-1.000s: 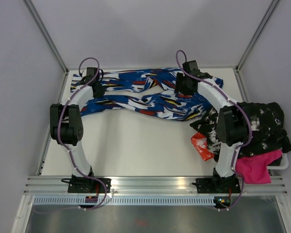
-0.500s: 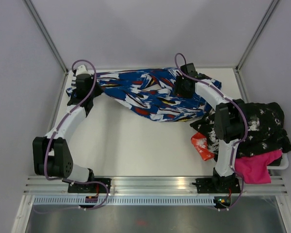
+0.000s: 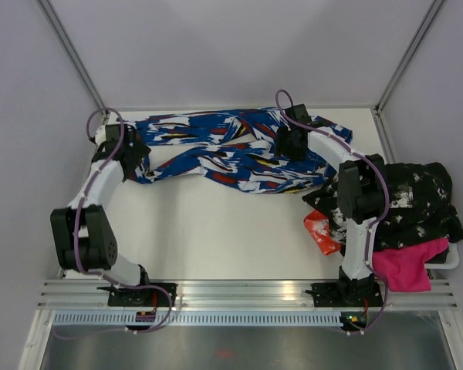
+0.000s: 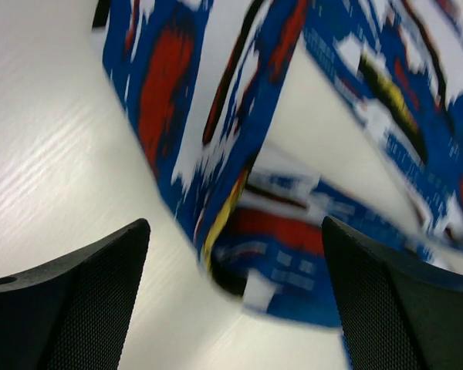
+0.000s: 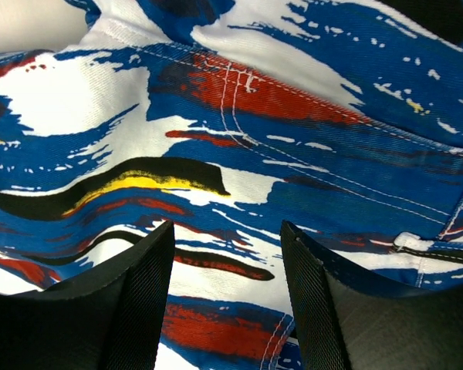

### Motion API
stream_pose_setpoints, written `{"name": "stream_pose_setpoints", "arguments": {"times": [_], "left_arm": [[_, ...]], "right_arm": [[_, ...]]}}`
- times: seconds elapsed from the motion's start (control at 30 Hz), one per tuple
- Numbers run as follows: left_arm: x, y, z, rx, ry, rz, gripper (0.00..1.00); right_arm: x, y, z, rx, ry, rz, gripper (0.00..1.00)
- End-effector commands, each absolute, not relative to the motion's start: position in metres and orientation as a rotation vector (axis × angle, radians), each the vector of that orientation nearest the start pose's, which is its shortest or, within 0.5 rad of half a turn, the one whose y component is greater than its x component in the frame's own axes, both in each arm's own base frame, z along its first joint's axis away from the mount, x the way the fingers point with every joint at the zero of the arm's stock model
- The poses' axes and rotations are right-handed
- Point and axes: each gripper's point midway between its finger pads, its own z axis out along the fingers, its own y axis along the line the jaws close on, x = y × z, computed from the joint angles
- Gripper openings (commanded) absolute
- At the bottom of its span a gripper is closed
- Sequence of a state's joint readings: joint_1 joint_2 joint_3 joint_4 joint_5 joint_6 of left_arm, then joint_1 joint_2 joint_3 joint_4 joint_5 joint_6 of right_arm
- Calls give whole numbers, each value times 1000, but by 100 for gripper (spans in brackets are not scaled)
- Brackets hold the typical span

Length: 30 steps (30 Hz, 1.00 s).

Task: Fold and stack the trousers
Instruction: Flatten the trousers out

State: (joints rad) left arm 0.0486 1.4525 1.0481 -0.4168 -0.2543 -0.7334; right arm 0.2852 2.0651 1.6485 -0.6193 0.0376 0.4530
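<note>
The left pincer (image 4: 233, 223) is gaping open over the leg end of the trousers (image 3: 216, 150) at the worktop's (image 3: 216, 231) far left. The right pincer (image 5: 228, 227) is hovering, jaws apart, above the waist end at its far right. The trousers are lying lengthwise along the worktop's far edge, an arm nearest each end.

bright, even, diffuse light from above, faint soft shadows on the white table (image 3: 216, 231), top view sharp, left wrist view smeared with blur across the trousers (image 4: 239, 193), right wrist view crisp on stitching, dark fingers (image 5: 100, 308) slightly soft
</note>
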Motion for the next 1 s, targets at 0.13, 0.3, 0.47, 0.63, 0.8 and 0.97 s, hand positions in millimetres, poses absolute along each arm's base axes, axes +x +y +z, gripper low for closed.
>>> {"name": "stream_pose_setpoints", "arguments": {"times": [0.13,0.3,0.47,0.63,0.8,0.97], "left_arm": [[504,55,145,-968,2137,-159,90],[528,77,95,-923,2296,73,84],[534,97,71,-886,2338,232,83],[535,104,46,-875,2380,307,79],[549,100,35,-831,2375,254,69],[567,89,40,-799,2336,142,26]], "right_arm": [[466,156,76,201,2594,263,64],[455,154,79,240,2576,273,64],[443,150,73,270,2581,272,65],[446,150,74,264,2577,266,65],[450,150,73,250,2577,259,65],[454,150,74,241,2572,254,65]]}}
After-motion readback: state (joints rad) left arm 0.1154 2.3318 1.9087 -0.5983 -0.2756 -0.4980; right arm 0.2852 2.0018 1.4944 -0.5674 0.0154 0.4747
